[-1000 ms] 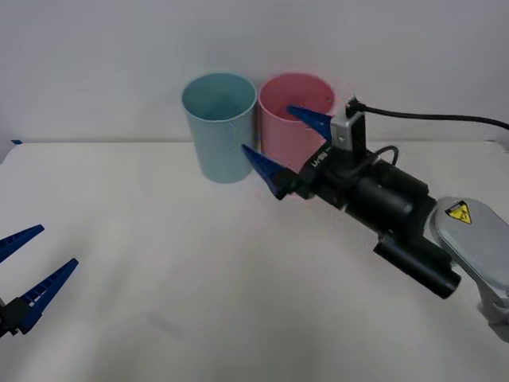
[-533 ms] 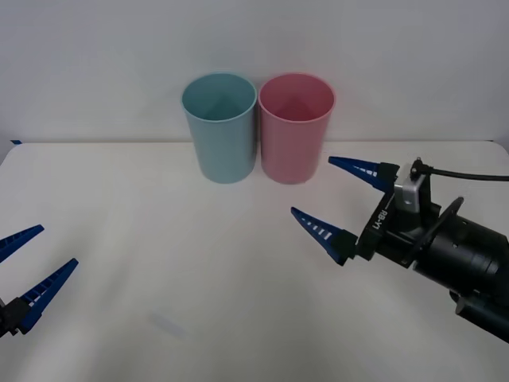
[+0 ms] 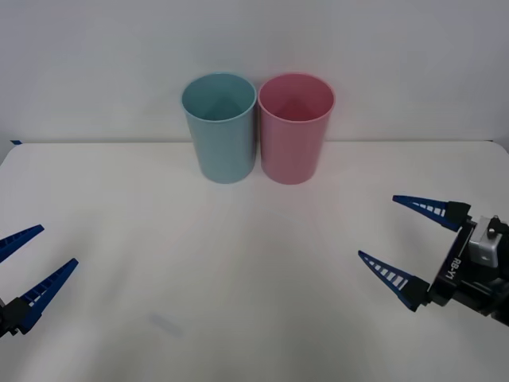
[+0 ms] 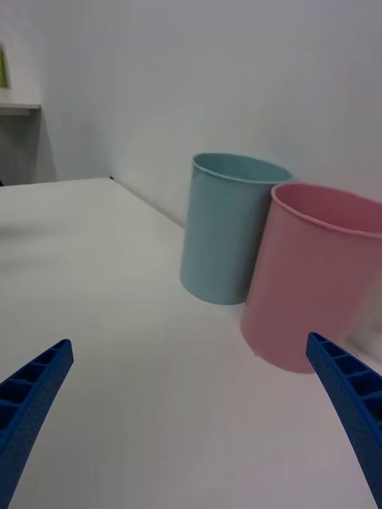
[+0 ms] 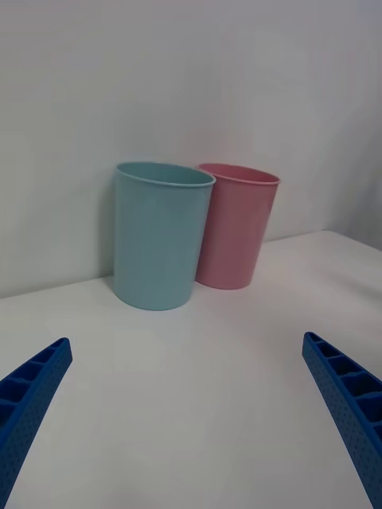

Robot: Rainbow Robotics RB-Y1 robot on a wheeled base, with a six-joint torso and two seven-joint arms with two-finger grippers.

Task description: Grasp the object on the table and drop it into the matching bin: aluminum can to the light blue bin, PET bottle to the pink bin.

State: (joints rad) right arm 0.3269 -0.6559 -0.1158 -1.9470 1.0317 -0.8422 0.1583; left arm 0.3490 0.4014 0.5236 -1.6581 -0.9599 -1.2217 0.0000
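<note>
The light blue bin (image 3: 220, 131) and the pink bin (image 3: 294, 131) stand side by side, touching, at the back middle of the white table (image 3: 238, 270). The aluminum can is out of view. My right gripper (image 3: 378, 227) hovers high over the table's near right, open and holding nothing, well short of the bins. Its wrist view looks at the light blue bin (image 4: 227, 231) and pink bin (image 4: 314, 274) between the open gripper (image 4: 189, 342). My left gripper (image 3: 58, 245) stays open at the near left, facing the light blue bin (image 5: 159, 238) and pink bin (image 5: 235, 227).
A plain white wall rises right behind the bins. A faint smudge (image 3: 165, 324) marks the tabletop near the front left. The white surface stretches wide between the two grippers and the bins.
My right gripper has drawn back from beside the pink bin's rim to the near right of the table, staying open and empty. The left arm has not moved.
</note>
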